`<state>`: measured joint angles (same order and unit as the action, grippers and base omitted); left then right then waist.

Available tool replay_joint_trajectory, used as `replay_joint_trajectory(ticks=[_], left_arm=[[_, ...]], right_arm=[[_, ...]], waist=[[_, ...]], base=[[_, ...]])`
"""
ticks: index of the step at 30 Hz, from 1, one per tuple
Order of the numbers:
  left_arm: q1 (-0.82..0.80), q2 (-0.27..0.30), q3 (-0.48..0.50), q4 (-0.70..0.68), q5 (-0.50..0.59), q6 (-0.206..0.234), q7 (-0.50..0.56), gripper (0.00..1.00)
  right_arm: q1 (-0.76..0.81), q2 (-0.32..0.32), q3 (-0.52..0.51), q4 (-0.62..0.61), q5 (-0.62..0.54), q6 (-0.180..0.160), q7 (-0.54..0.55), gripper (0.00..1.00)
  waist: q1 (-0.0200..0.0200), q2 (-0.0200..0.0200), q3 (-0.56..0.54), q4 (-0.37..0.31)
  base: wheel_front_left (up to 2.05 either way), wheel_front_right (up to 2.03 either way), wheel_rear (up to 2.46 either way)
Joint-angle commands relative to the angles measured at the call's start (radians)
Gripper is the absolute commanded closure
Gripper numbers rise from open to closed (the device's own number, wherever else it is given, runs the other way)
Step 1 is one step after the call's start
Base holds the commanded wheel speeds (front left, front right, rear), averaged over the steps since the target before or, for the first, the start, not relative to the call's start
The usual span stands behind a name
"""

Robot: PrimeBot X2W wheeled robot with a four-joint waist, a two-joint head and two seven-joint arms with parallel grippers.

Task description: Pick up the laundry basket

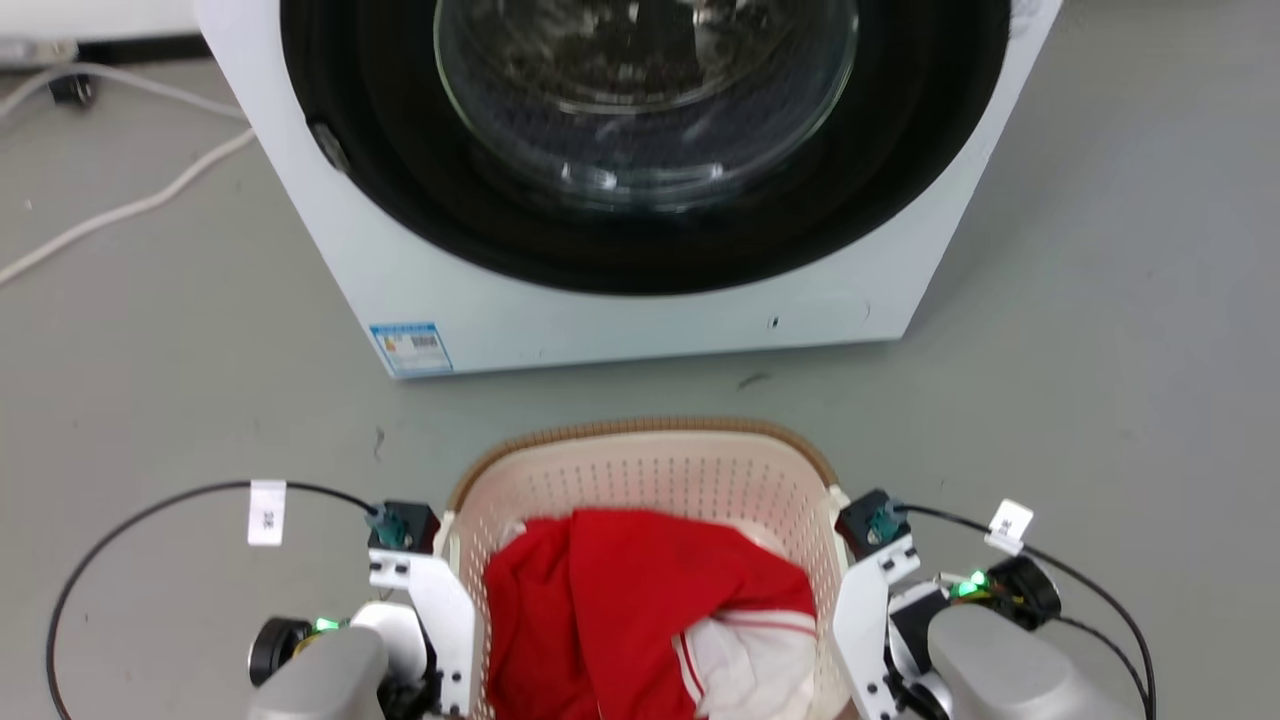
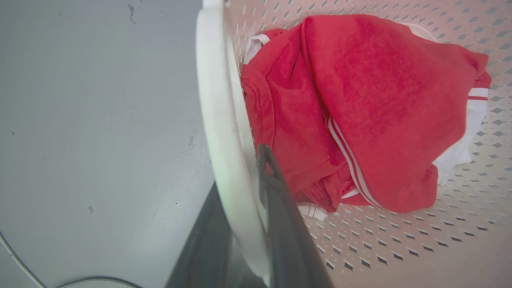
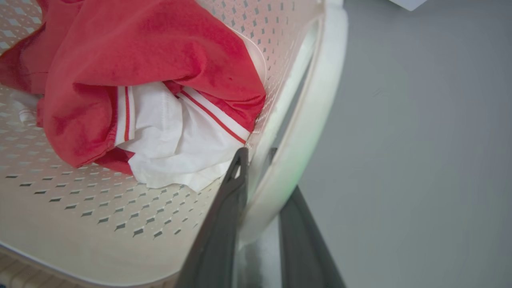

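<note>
Basket position: the laundry basket (image 1: 640,465) is seen on the floor (image 1: 1100,350), just near of the washing machine (image 1: 620,300).
Left tool: the left tool (image 2: 242,184) is pressed onto the white left handle (image 2: 218,120), one finger inside, one outside.
Right tool: the right tool (image 3: 257,160) is clamped likewise on the right handle (image 3: 316,100).
Load: red and white clothing (image 1: 640,590) is held inside, judged soft and light.
Handling: stiff, smooth plastic is expected. An even lift by both handles is called for, or the basket may tilt.
</note>
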<state>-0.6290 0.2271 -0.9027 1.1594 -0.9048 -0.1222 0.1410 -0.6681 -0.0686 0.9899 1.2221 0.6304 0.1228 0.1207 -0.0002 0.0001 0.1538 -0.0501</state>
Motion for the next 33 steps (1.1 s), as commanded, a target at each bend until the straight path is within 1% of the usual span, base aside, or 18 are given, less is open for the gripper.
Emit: replay_joint_trajectory(ticks=[1,6,13,23,33], left_arm=[[0.014,-0.024,-0.014,-0.024,-0.009,-0.014,-0.001,1.00],[0.057,-0.025,-0.048,-0.023,-0.040,-0.014,0.006,1.00],[0.078,-0.029,-0.086,-0.014,-0.066,-0.014,0.006,1.00],[0.092,-0.034,-0.134,-0.004,-0.104,-0.014,0.022,1.00],[0.098,-0.034,-0.172,0.006,-0.131,-0.014,0.015,1.00]], right_arm=[[0.025,0.020,0.023,-0.023,0.012,0.014,0.005,1.00],[0.067,0.007,0.070,-0.034,0.062,0.014,0.027,1.00],[0.096,-0.007,0.120,-0.037,0.121,0.014,0.034,1.00],[0.133,-0.011,0.172,-0.025,0.190,0.014,0.033,1.00],[0.146,-0.009,0.218,-0.021,0.240,0.014,0.030,1.00]], waist=[[0.0002,-0.0001,-0.052,-0.012],[0.0002,-0.0001,-0.119,-0.021],[0.0002,-0.0001,-0.165,-0.025],[0.0002,-0.0001,-0.206,-0.016],[0.0002,-0.0001,-0.230,-0.012]], base=[[0.00,0.00,0.00],[0.00,0.00,0.00],[0.00,0.00,0.00],[0.00,0.00,0.00],[0.00,0.00,0.00]])
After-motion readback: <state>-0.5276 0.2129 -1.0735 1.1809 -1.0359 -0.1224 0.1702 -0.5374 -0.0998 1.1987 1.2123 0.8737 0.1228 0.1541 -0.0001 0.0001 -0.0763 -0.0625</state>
